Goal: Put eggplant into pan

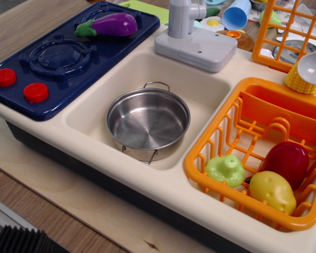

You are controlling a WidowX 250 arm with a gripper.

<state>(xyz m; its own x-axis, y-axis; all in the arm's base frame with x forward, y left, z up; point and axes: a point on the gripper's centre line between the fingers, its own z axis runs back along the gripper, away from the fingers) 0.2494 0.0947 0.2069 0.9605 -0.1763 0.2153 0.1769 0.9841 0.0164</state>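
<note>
We see no arm, so the pincer's state cannot be told. The eggplant (109,25) lies on the stove top (68,58); the pan (147,122) sits in the sink (95,113).

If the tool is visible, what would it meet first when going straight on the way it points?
No tool shows in this view, so its line cannot be judged. The glossy purple toy eggplant lies on the dark blue stove.

From where I stand, the arm, the wrist and the gripper are all out of view, so pose and jaw state cannot be told. Whether the black ribbed piece (16,243) at the lower left corner is part of the robot is unclear.
</note>
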